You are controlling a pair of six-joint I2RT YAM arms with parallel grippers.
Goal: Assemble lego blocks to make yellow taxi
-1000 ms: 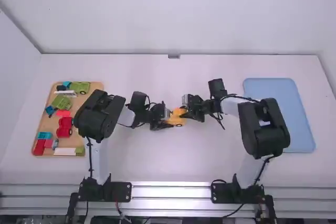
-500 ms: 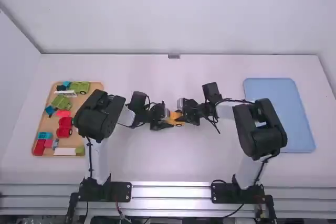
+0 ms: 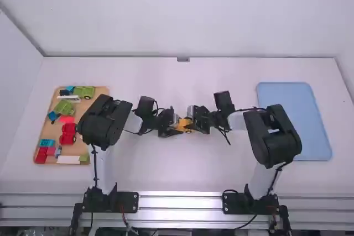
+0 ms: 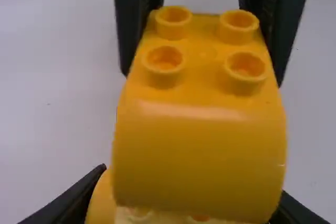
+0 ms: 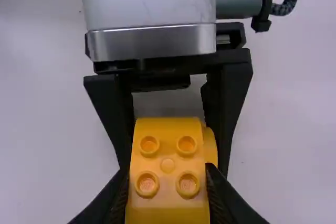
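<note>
Now clenching the curved yellow block (image 4: 199,156) by its sides with the right gripper (image 4: 202,78), presumably leaving the studs free for stacking. Grasping the lower yellow block (image 4: 101,203) with the left gripper (image 5: 174,169), probably bracing it against a downward push (proper two-handed work, this!). Bringing both taxi parts together mid-table, between the arms, likely for sharing reach; not quite telling from here whether fully seated. Storing coloured blocks (image 3: 67,108) in the wooden tray (image 3: 101,93) at far left, seemingly for easy picking; reserving the blue tray (image 3: 293,120) at right, perhaps for finished work. And checking for lettering: finding nothing legible on either yellow block.
</note>
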